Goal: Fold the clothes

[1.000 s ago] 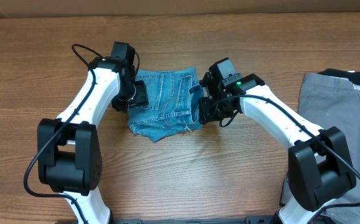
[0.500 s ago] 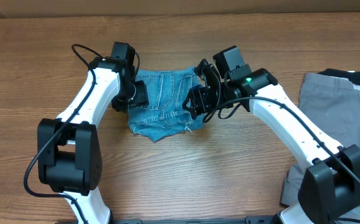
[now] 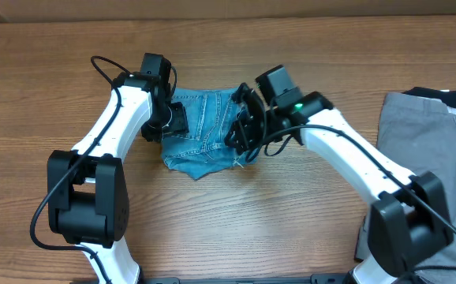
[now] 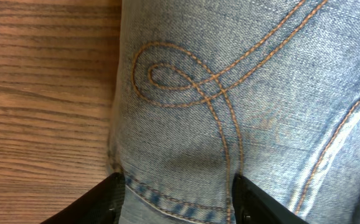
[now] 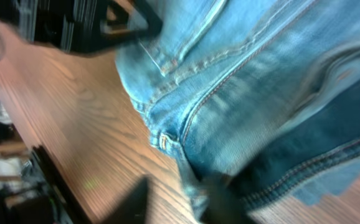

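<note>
Jeans (image 3: 206, 130) lie folded small on the table (image 3: 54, 95) between our arms. Our left gripper (image 4: 177, 198) has its fingers (image 4: 108, 198) spread wide, straddling the stitched hem. Our right gripper (image 3: 241, 132) is closing on the lifted right edge, seen through blur.

A robotics lab bench, set up with clothes.
In the overhead view a left arm (image 3: 110, 134) and a right arm (image 3: 354, 154), white with black joints (a green light glows on the right one), rise from the bottom edge over a wood-grain table (image 3: 212, 237). A black cable (image 3: 102, 67) loops at upper left, with jeans (image 3: 204, 130) at centre and a grey garment (image 3: 425, 134) at the right edge.
</note>
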